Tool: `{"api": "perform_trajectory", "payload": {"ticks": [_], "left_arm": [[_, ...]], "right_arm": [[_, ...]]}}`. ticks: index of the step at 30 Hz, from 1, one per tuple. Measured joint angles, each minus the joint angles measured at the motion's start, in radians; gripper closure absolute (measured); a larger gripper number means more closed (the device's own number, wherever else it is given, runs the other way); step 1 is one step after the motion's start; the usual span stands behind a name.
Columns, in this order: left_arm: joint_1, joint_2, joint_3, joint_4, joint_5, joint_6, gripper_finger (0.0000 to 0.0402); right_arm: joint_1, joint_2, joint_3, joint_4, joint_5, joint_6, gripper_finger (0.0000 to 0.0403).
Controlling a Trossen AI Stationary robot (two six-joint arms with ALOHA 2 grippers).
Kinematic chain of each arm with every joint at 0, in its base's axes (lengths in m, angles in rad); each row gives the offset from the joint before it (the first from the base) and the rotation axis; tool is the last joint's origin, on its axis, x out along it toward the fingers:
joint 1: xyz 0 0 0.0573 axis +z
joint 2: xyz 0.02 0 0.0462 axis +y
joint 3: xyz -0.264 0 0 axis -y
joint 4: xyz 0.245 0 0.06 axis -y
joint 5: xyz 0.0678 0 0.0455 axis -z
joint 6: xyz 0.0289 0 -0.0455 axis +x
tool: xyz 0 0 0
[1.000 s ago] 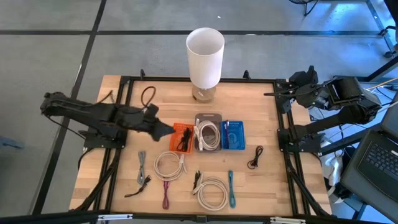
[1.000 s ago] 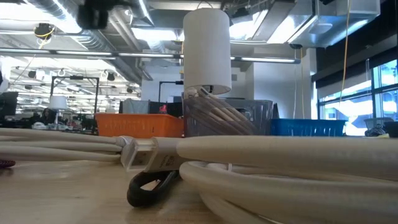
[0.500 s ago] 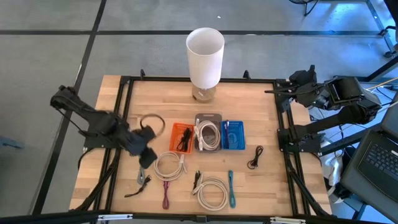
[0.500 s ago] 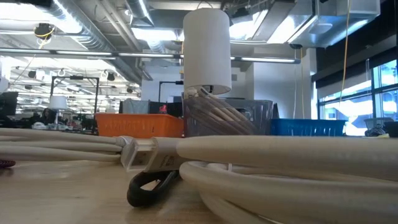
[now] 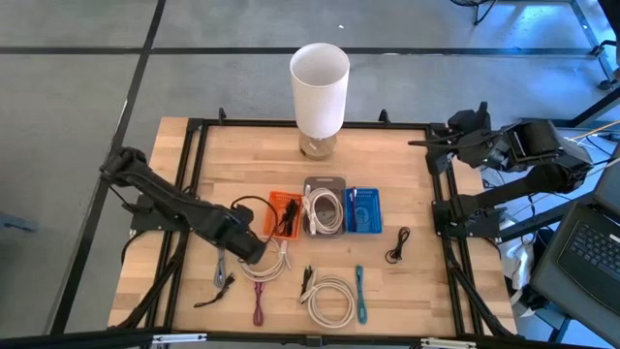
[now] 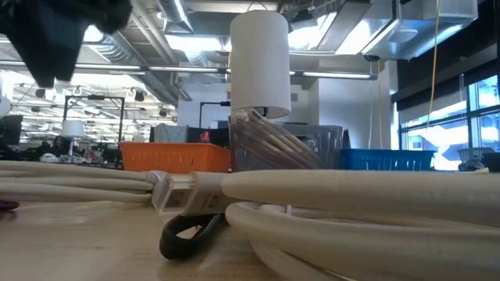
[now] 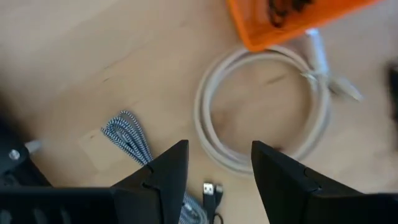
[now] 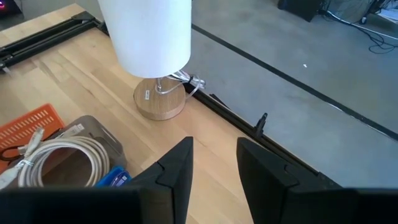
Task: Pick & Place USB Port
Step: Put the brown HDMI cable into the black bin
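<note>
The left arm is stretched low across the wooden counter (image 5: pixel 387 165), its left pincer (image 7: pixel 214 163) held empty and parted above a coiled white cable (image 7: pixel 264 112) beside the orange bin (image 7: pixel 292 18). The right pincer (image 8: pixel 214 163), parted and empty, is parked at the counter's edge. A braided cable (image 7: pixel 134 134) lies near the coil.

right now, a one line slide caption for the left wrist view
Left gripper, fingers open, hovers over a white cable coil beside the orange bin.

Left hand (image 5: pixel 254 248) open, low mid-table; right hand (image 5: pixel 438 145) open, parked.
</note>
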Motion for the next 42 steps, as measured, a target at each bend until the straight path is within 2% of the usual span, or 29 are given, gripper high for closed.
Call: {"api": "perform_trajectory", "payload": {"ticks": [5, 11, 22, 30, 34, 39, 42], "left_arm": [[0.029, 0.079, -0.008, 0.008, -0.003, -0.024, 0.0233], [0.042, 0.109, -0.084, 0.079, -0.002, -0.079, 0.0233], [0.039, 0.111, -0.27, 0.406, 0.054, -0.076, 0.0233], [0.037, 0.108, -0.367, 0.42, 0.119, -0.099, 0.0236], [0.037, 0.107, -0.373, 0.428, 0.123, -0.083, 0.0269], [0.036, 0.093, -0.378, 0.458, 0.123, -0.074, 0.0364], [0.03, 0.075, -0.38, 0.464, 0.122, -0.082, 0.0374]], "right_arm": [[0.0, 0.014, 0.0, 0.0, 0.0, -0.008, 0.0277], [0.0, 0.022, 0.0, -0.001, -0.001, -0.029, 0.0277], [0.0, 0.023, 0.0, -0.001, -0.011, -0.028, 0.0277], [0.0, 0.023, 0.0, -0.001, -0.011, -0.026, 0.0277], [0.0, 0.023, 0.0, -0.001, -0.011, -0.025, 0.0277], [0.0, 0.023, 0.0, -0.001, -0.011, -0.025, 0.0277], [0.0, 0.023, 0.0, -0.001, -0.011, -0.025, 0.0277]]}}
